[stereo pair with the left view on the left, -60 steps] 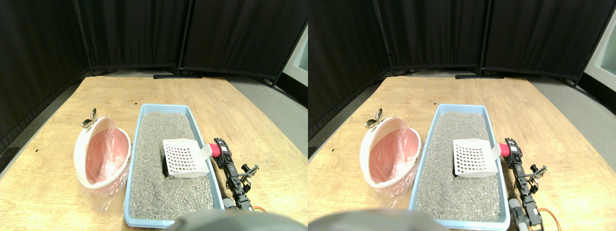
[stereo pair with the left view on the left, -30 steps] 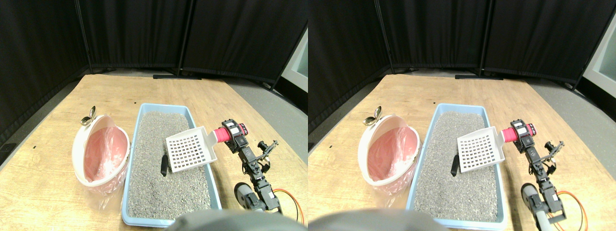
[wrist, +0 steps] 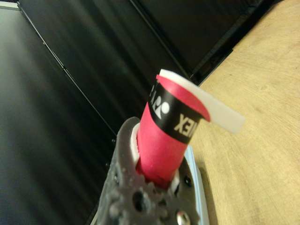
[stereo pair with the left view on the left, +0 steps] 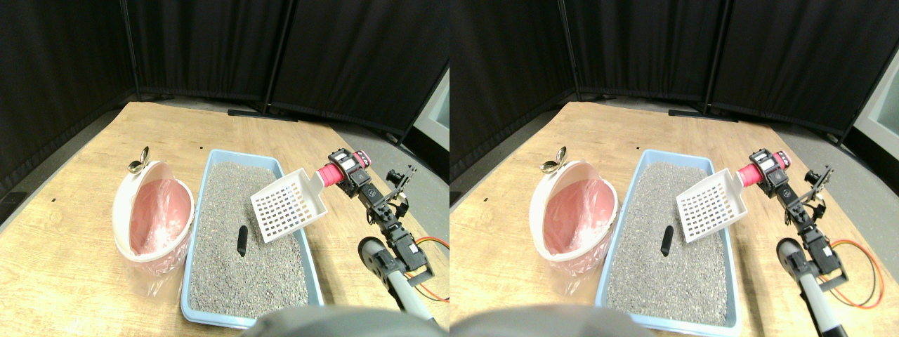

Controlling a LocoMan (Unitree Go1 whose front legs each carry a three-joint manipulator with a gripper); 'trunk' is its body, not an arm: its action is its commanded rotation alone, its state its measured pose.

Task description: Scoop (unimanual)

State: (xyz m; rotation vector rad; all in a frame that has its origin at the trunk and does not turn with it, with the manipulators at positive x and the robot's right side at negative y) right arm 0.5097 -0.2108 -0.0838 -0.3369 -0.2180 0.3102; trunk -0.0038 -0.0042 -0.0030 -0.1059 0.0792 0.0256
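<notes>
A light blue litter box filled with grey litter lies on the wooden table. One small dark lump rests on the litter near the middle. My right gripper is shut on the red wrapped handle of a white slotted scoop. The scoop hangs tilted in the air over the box's right rim, above and to the right of the lump, and looks empty. In the wrist view the red handle sits clamped in the dark jaw, with the scoop's white neck beyond it.
A white bin with a pink liner stands against the box's left side, a metal clip at its far rim. Black curtain panels close off the back. An orange cable trails beside my arm on the right.
The scoop has risen out of the litter and swung up and to the right, tilting as it went. The dark lump stays on the litter, uncovered. The camera has shifted a little.
</notes>
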